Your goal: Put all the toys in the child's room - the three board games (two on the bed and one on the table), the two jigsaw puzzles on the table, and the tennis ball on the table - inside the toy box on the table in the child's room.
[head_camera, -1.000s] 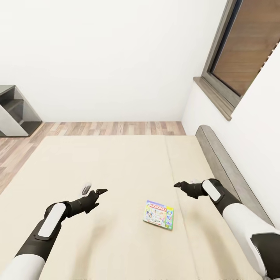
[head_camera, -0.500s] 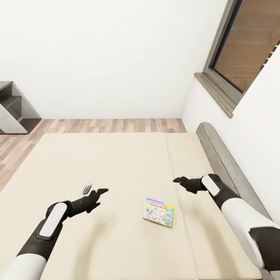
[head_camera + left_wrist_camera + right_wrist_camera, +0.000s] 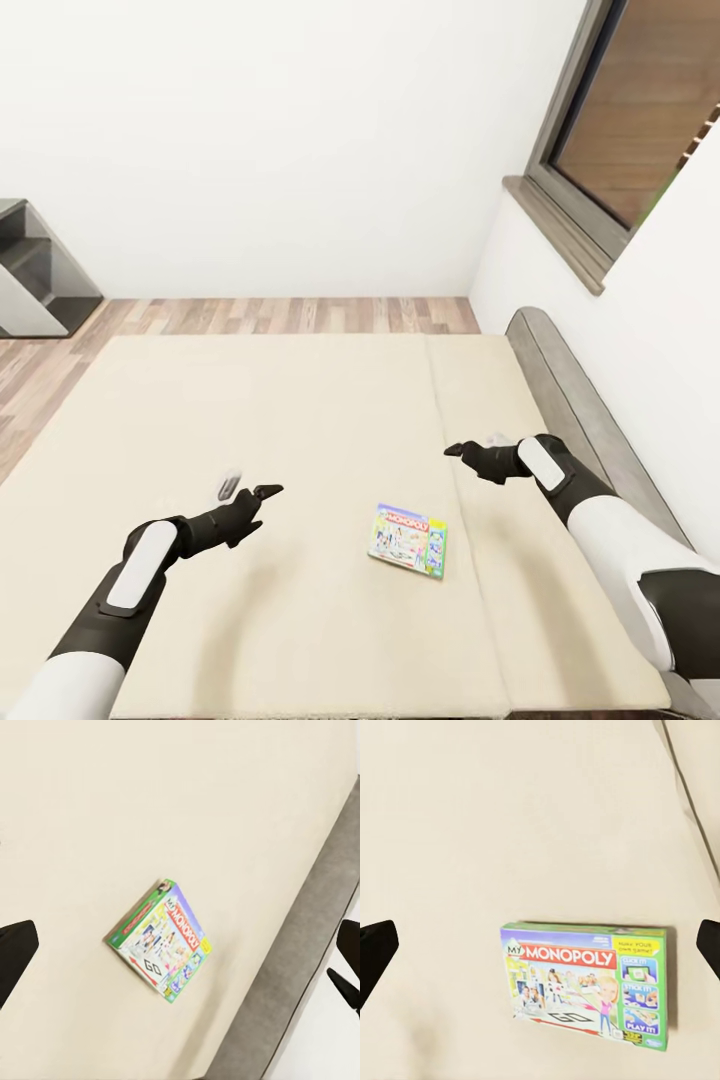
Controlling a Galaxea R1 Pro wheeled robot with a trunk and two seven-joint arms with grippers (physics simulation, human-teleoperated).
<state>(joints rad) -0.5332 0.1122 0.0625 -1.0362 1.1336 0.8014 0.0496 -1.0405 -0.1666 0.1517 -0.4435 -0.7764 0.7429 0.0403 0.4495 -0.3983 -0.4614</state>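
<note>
One board game (image 3: 408,540), a flat Monopoly box, lies face up on the beige mattress of the bed (image 3: 300,420), between the robot's two arms and nearer the headboard (image 3: 580,410) side. Left end effector (image 3: 250,492) hovers above the mattress well apart from the box, its fingers spread. Right end effector (image 3: 470,447) hangs above the mattress, just beyond the box, also spread and empty. Both wrist views look down on the box. Behind the bed: wood-plank floor (image 3: 290,315), white wall, dark-framed window (image 3: 640,120), grey shelf unit (image 3: 35,285).
</note>
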